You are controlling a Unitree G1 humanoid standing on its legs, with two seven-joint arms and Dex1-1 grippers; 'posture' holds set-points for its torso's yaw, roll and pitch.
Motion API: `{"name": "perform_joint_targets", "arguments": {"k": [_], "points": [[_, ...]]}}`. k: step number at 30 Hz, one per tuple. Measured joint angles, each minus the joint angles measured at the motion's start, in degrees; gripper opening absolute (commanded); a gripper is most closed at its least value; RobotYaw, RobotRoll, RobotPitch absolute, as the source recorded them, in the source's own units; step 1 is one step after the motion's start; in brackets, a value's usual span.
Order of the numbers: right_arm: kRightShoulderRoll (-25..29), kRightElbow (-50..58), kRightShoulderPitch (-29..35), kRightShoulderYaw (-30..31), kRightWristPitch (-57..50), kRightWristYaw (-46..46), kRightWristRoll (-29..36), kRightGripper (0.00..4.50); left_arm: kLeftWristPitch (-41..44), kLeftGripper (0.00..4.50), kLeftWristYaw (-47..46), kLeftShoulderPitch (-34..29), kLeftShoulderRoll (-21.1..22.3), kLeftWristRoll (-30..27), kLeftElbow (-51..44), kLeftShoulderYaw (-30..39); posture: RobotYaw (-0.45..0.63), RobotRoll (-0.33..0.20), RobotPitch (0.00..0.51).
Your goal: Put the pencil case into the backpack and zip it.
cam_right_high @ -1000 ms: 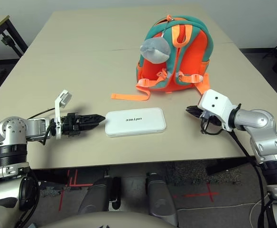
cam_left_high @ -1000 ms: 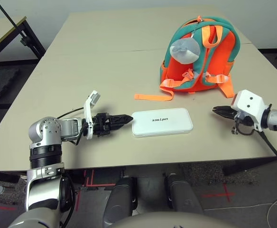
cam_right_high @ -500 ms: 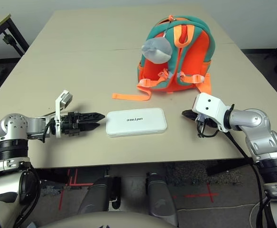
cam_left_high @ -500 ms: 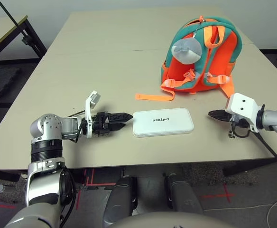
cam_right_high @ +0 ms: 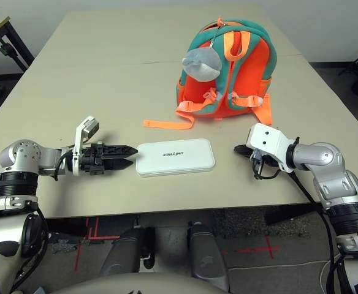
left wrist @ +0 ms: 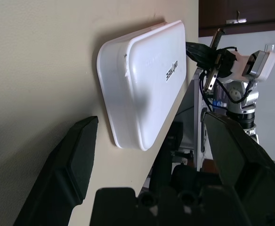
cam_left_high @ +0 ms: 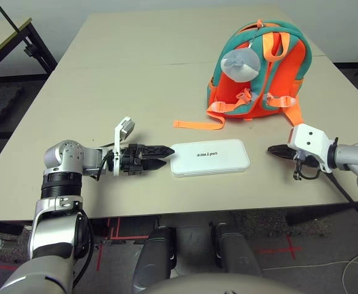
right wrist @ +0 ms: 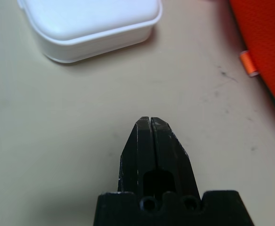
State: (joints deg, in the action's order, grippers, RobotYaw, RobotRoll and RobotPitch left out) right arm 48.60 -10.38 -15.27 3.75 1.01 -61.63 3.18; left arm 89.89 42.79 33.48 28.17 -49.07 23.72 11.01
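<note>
Pencil case (cam_left_high: pixel 209 157) lies flat on the desk (cam_left_high: pixel 136 73), front-centre, lettering up, not yet held. Backpack (cam_left_high: pixel 258 70) stands well behind it, toward the robot's right, straps facing the robot; zip state can't be told from here.

Left end effector (cam_left_high: pixel 159 156) sits just beside the case's left short end, fingers spread, nothing in them. Right end effector (cam_left_high: pixel 273 149) is near the right short end w/ a gap between; fingers pressed together, empty.

Step in hand, as I judge it: pick up the case. To do it well:
- the case is flat and smooth, so take it across its thin edge, not the wide face
- let the spread left fingers straddle the end rim squarely before closing, else it may skid over the desk
- right tip can brace the far end as a stop against the push
- lift level, then head for the backpack opening

Vs 1 s ago: left end effector's fingers were already parted, still are, a bit closer to the case. Right end effector has come in toward the case and lower. Case and backpack look unmoved.
</note>
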Motion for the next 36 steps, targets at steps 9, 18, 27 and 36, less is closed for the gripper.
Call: {"name": "perform_joint_targets", "arguments": {"k": [9,18,27,36], "points": [[-0.03,2.68,0.03,0.57,-2.93,-2.1,0.04,0.04,-0.96,4.5,1.03,0.14,-0.03,0.87,0.68,-0.64,-0.2,0.0,0.138],[-2.31,4.12,-2.21,3.53,-4.82,-2.4,-0.16,0.04,-1.27,4.5,1.1,0.16,-0.5,1.58,0.83,-0.44,-0.19,0.0,0.141],[-4.37,4.33,-4.73,5.05,-5.66,-2.32,-0.82,0.04,-1.27,4.5,0.59,0.16,-1.0,1.75,0.82,0.24,-0.19,0.0,0.143],[-4.75,7.34,-4.84,6.16,-9.18,-2.66,-1.21,0.04,-0.98,4.5,-0.01,0.15,-1.18,1.82,0.82,0.98,-0.19,0.0,0.143]]}}
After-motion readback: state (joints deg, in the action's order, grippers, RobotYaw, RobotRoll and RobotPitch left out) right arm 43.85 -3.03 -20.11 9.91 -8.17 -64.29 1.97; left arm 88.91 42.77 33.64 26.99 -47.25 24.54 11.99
